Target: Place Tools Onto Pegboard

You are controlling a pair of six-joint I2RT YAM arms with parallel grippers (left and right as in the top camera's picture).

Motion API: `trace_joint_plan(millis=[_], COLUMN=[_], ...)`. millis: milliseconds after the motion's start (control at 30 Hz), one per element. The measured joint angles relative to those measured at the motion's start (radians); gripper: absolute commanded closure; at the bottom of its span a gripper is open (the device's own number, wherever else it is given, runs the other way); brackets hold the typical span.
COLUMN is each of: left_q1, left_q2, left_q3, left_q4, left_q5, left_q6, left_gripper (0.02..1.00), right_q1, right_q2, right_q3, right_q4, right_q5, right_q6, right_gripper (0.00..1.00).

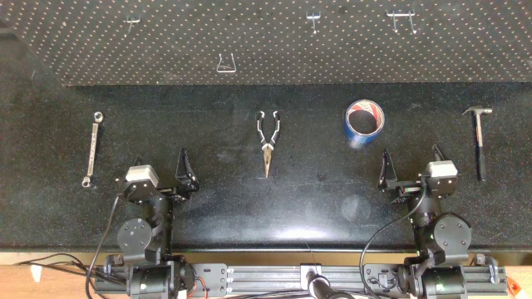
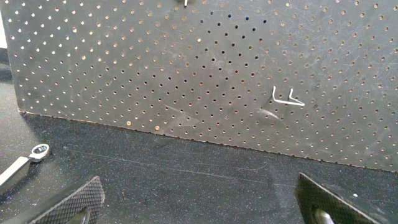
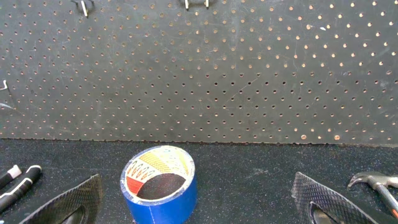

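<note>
The black pegboard [image 1: 249,41] is dotted with regular holes. The tape roll [image 3: 163,208] is coloured blue, its inside printed in red, yellow and white.

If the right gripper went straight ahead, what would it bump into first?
Probably the pegboard, after passing over the blue roll of tape, which sits just ahead of the open right gripper, slightly off-centre between its fingers. The black perforated pegboard stands behind it.

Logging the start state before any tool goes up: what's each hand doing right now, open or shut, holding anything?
Left hand: open, empty.
Right hand: open, empty.
</note>
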State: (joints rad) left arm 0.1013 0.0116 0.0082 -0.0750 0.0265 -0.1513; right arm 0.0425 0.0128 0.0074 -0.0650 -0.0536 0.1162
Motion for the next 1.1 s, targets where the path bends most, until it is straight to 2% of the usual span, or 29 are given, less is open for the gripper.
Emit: trace_joint_plan(millis=[133,800,900,1000,1100], left_q1=[0.0,0.0,0.0,0.0,-0.001], left_q2=[0.0,0.004,0.104,0.312,0.569], left_q3=[0.0,0.0,0.013,0.12,0.347], left_q4=[0.0,0.0,-0.013,-0.061,-0.261], left_q5=[0.0,0.0,-0.002,-0.034,-0.127], left_q6=[0.0,0.0,0.003,0.093,0.288], left_gripper=[0.023,0.023,0.023,0.023,0.025], right_q1=[0.061,0.062,0.062,0.062,0.063], right_q2=[0.0,0.0,0.0,0.0,0.0], right_q3=[0.0,0.0,0.0,0.0,0.0], right_q4=[-0.001,-0.001,-0.002,-0.002,-0.002], right_q5=[0.007,0.008,0.008,0.008,0.009], right_q6=[0.003,0.003,0.003,0.003,0.003], right_gripper=[0.005,0.005,0.005,0.005,0.005])
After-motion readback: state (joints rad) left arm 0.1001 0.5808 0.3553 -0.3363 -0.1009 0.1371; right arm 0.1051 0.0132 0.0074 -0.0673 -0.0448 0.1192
